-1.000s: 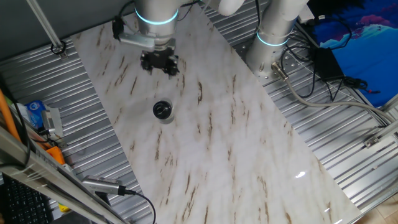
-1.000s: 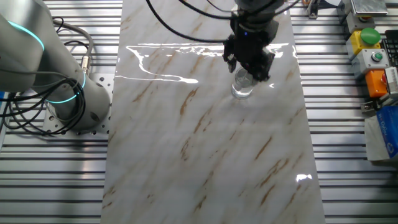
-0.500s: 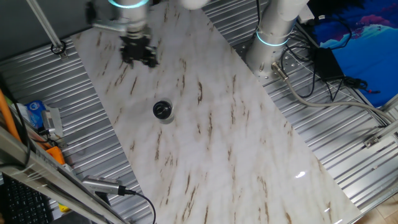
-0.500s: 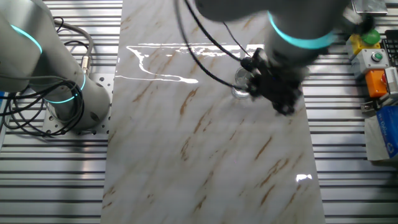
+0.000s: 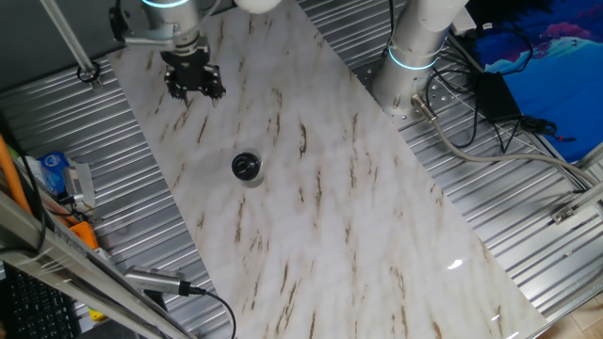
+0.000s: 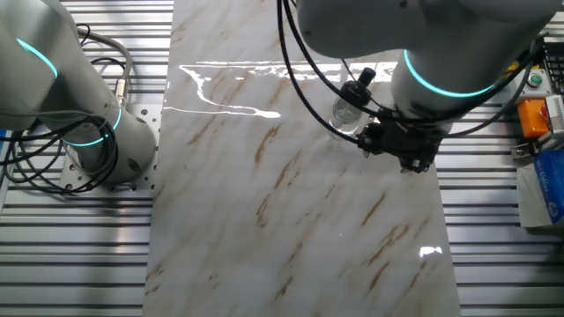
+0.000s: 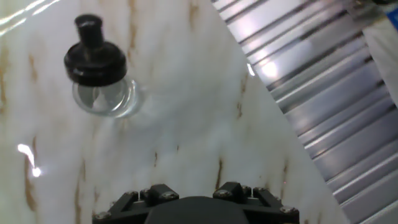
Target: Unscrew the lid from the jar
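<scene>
The clear jar [image 5: 247,173] stands upright on the marble board [image 5: 320,217] with the black lid [image 5: 245,165] on its mouth. In the hand view the lid [image 7: 94,59] has a small knob and sits on the glass jar [image 7: 107,101] at the upper left. In the other fixed view the jar [image 6: 345,116] is partly behind the arm. My gripper [image 5: 193,87] is away from the jar, near the board's far corner, and holds nothing. It also shows in the other fixed view [image 6: 401,157]. In the hand view [image 7: 194,190] only its finger mounts show, set wide apart.
Ribbed metal tabletop [image 5: 490,198] surrounds the board. The arm's base [image 5: 415,56] and cables [image 5: 471,122] are at the far right. A control box with buttons [image 6: 529,79] and a blue packet [image 6: 542,198] sit beside the board. Tools lie at the left edge [image 5: 66,188].
My gripper has moved a short way left, towards the board's left edge. The jar and lid have not moved.
</scene>
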Controlling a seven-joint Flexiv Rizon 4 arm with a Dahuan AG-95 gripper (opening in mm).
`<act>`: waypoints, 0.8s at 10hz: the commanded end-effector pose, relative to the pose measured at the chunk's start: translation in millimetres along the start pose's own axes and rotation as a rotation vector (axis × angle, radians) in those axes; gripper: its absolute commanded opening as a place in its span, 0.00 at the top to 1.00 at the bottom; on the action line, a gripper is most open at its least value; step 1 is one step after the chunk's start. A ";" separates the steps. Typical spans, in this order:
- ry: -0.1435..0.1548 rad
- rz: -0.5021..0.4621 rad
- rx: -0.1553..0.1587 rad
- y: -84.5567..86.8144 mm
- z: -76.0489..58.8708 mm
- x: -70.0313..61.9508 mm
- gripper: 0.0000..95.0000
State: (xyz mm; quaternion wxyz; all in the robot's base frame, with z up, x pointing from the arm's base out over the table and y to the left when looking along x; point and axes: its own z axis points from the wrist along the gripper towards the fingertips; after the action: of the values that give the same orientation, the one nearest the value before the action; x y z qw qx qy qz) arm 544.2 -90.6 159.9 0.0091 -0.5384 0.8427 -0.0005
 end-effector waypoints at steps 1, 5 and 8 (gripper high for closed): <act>0.075 0.178 0.054 0.3 0.0 0.6 0.40; 0.087 0.198 0.079 0.3 0.0 0.6 0.40; 0.034 0.106 0.047 -62.1 0.5 31.8 0.40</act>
State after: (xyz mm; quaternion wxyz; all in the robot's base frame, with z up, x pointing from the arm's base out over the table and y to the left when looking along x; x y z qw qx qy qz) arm 571.7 -130.2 161.2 -0.0129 -0.4643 0.8834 -0.0621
